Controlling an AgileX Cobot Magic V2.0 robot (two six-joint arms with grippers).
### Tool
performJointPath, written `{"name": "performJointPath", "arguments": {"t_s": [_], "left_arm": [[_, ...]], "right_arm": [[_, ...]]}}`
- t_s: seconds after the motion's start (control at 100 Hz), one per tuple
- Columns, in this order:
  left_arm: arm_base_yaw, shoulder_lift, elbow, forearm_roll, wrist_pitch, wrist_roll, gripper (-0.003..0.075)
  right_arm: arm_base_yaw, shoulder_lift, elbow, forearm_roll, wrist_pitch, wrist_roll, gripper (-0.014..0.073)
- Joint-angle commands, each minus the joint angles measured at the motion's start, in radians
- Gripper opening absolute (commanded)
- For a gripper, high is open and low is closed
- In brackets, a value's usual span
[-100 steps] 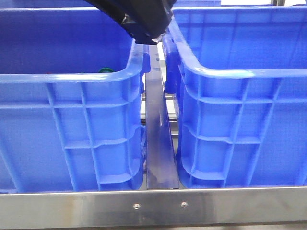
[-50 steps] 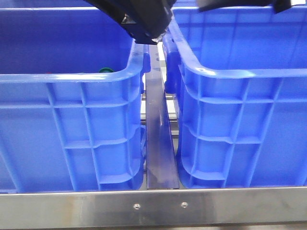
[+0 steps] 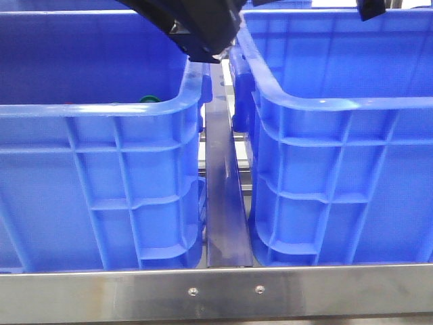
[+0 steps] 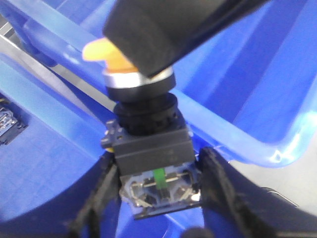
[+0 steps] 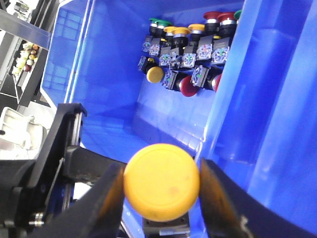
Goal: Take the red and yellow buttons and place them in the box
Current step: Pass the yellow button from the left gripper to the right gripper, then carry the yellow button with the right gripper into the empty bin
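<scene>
In the left wrist view my left gripper (image 4: 159, 191) is shut on the dark body of a yellow-orange capped button (image 4: 148, 148). A black shape covers most of its cap. In the right wrist view my right gripper (image 5: 161, 182) is shut on the round cap of a yellow button (image 5: 161, 181), above a blue bin (image 5: 114, 74). Whether both views show one button I cannot tell. Red buttons (image 5: 188, 87) lie among several others at that bin's far end. In the front view the left arm's black end (image 3: 203, 27) hangs between the two bins.
Two tall blue bins, the left one (image 3: 101, 176) and the right one (image 3: 338, 176), stand side by side with a narrow gap (image 3: 224, 189) between them. A green cap (image 3: 147, 99) peeks over the left bin's rim. A green-capped button (image 5: 158, 22) lies among the piled ones.
The right arm's black shape came into the top right of the front view, then moved up and left; only a small piece shows now. The left arm has not moved.
</scene>
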Motion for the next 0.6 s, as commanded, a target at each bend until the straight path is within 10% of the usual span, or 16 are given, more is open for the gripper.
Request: {"name": "performJointPath", "arguments": {"t_s": [0.0, 0.21, 0.59], "left_arm": [[-0.008, -0.037, -0.027, -0.014, -0.072, 0.005, 0.0206], [-0.008, -0.037, -0.027, -0.014, -0.080, 0.008, 0.0506], [-0.008, -0.037, -0.027, -0.034, -0.078, 0.008, 0.0522]], "right_arm": [[0.002, -0.027, -0.035, 0.081, 0.024, -0.002, 0.0246], [0.002, -0.027, -0.035, 0.085, 0.017, -0.003, 0.0245], [-0.193, -0.171, -0.025, 0.063, -0.160, -0.207, 0.0245]]}}
